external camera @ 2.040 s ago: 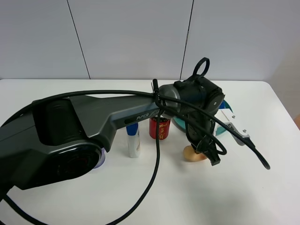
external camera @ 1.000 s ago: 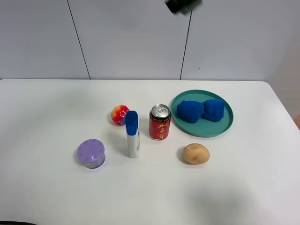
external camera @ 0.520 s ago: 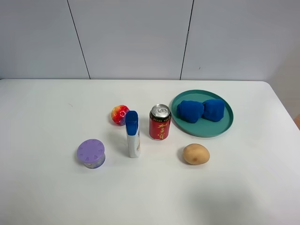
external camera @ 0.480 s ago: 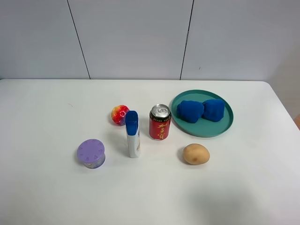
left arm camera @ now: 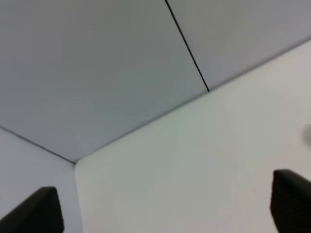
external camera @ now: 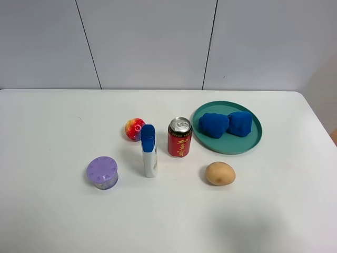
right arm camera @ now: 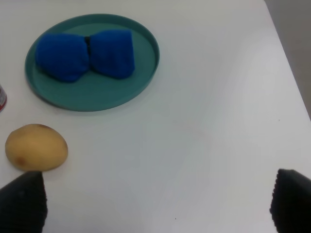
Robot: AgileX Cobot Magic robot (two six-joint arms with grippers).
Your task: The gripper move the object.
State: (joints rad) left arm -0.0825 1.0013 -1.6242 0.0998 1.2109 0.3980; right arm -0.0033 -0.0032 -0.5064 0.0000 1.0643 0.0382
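Note:
The potato (external camera: 220,173) is a tan-brown oval lying on the white table, in front of the teal plate (external camera: 226,150) and to the right of the red can (external camera: 179,137). No arm or gripper shows in the exterior high view. In the right wrist view the potato (right arm camera: 36,147) lies just beyond one fingertip, and my right gripper (right arm camera: 155,204) is open and empty, with its black fingertips (right arm camera: 22,201) far apart. My left gripper (left arm camera: 167,206) is open and empty, facing the wall and bare table, and shows only black fingertips (left arm camera: 43,211).
The teal plate (right arm camera: 97,104) holds two blue lumps (external camera: 227,124). A red-yellow ball (external camera: 134,128), a white bottle with a blue cap (external camera: 149,151) and a purple-lidded pot (external camera: 102,172) stand left of the can. The table's right edge (external camera: 321,132) is near the plate.
Two seconds ago the left arm reached over the potato with its gripper; it has since lifted out of the exterior view. The potato lies in the same spot.

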